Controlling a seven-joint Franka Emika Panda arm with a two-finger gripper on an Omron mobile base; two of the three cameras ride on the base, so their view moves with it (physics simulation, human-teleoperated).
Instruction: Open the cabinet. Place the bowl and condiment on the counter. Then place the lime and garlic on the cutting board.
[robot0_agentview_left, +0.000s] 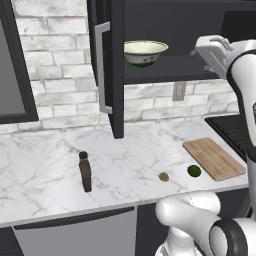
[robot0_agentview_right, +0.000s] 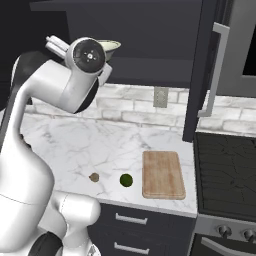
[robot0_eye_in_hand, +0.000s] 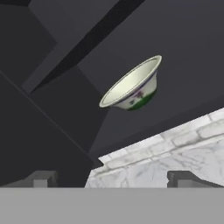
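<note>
One cabinet (robot0_agentview_left: 150, 30) hangs on the wall, with two doors swung open: one door (robot0_agentview_left: 116, 70) in the left base view, the other (robot0_agentview_right: 200, 70) in the right base view. Each door carries one silver handle, so two handles are counted: one (robot0_agentview_left: 101, 70) and one (robot0_agentview_right: 216, 70). One shelf (robot0_agentview_left: 165, 67) holds one bowl (robot0_agentview_left: 145, 52). One counter (robot0_agentview_left: 45, 160) bears one bottle (robot0_agentview_left: 85, 172), one garlic (robot0_agentview_left: 163, 176), one lime (robot0_agentview_left: 194, 171) and one board (robot0_agentview_left: 214, 158). One wall outlet (robot0_agentview_left: 179, 91) sits on the brick. One stove (robot0_agentview_right: 225, 160) stands to the right, with two knobs (robot0_agentview_right: 222, 230) visible. Two drawer pulls (robot0_agentview_right: 129, 218) show below the counter.
</note>
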